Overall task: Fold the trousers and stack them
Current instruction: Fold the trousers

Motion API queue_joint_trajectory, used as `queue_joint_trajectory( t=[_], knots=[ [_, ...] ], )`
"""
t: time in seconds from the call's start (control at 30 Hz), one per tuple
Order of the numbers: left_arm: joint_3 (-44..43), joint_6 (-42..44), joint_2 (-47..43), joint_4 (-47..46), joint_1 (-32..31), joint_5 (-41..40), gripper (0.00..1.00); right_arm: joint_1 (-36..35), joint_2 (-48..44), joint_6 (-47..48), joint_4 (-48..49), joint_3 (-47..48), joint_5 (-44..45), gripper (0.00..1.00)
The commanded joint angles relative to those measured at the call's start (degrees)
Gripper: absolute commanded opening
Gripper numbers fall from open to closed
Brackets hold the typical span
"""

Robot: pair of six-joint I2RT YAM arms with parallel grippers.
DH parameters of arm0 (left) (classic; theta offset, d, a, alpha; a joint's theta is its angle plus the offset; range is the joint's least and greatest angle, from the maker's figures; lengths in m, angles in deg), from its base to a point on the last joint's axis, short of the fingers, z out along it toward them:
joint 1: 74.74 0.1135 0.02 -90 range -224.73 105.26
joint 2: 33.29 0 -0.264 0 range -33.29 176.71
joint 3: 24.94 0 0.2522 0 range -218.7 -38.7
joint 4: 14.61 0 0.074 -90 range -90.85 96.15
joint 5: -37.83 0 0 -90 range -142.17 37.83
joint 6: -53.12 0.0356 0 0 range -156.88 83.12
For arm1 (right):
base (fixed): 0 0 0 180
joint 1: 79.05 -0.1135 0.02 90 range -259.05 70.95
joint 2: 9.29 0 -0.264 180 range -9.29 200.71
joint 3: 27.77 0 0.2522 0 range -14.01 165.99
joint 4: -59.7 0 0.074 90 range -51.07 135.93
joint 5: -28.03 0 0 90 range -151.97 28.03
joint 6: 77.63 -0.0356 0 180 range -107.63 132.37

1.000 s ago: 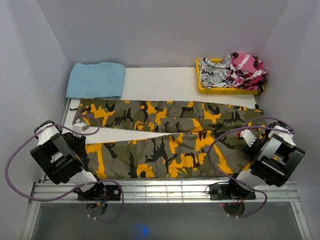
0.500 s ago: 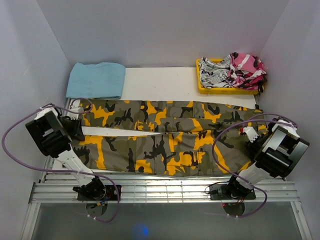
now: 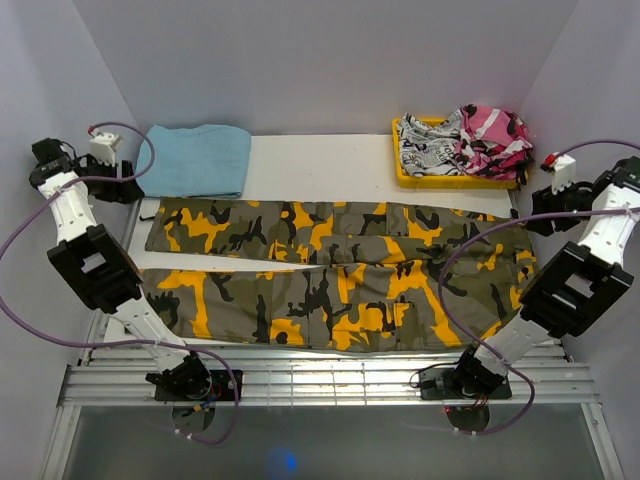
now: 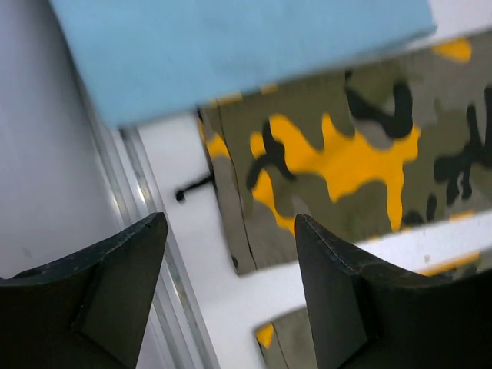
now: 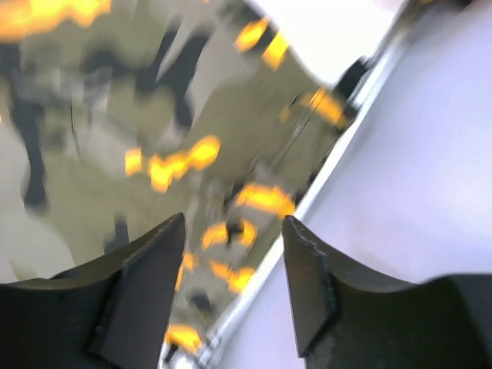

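Trousers (image 3: 330, 275) lie flat across the near half of the table (image 3: 320, 165), legs side by side, with a bare strip between them at left. Left jaws, spread and holding nothing, hang over the trousers' far-left corner. Right jaws hang at the right edge, likewise spread and empty. Farther back: blue cloth (image 3: 192, 160) at left, yellow tray (image 3: 440, 182) of garments at right.

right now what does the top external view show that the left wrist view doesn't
Only the top view: the yellow tray with the pink camouflage garment and the printed garment, and the trousers at full length. Only the left wrist view: the left gripper close up, jaws apart and empty. Both: the blue cloth and the trouser end next to it.
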Motion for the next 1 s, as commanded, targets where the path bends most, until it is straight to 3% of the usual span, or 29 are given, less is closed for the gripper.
queue_joint_trajectory(
  t=[0.0, 0.17, 0.43, 0.57, 0.73, 0.97],
  knots=[
    [-3.5, -11.4, 1.1, -11.7, -0.2, 9.0, 0.79, 0.4, 4.4, -19.6, 8.5, 3.0, -8.7, 0.61],
    [-10.0, -19.3, 9.0, -16.7, -0.8, 9.5, 0.79, -0.1, 10.3, -30.2, 18.2, 6.1, -3.0, 0.66],
    [-11.4, -21.9, 14.6, -20.5, -1.1, 10.7, 0.79, -4.0, 19.0, -26.9, 23.2, 8.4, 4.9, 0.7],
    [-10.0, -19.3, 14.5, -20.3, -1.3, 10.7, 0.78, -5.9, 23.3, -19.1, 23.9, 9.5, 6.4, 0.72],
    [-9.2, -18.0, 14.4, -19.1, -1.4, 9.7, 0.78, -7.9, 27.7, -4.3, 17.9, 12.8, 8.1, 0.76],
    [-9.0, -17.3, 14.4, -17.8, -1.4, 8.5, 0.77, -8.7, 32.8, 8.4, 12.1, 15.4, 11.6, 0.76]
  ],
)
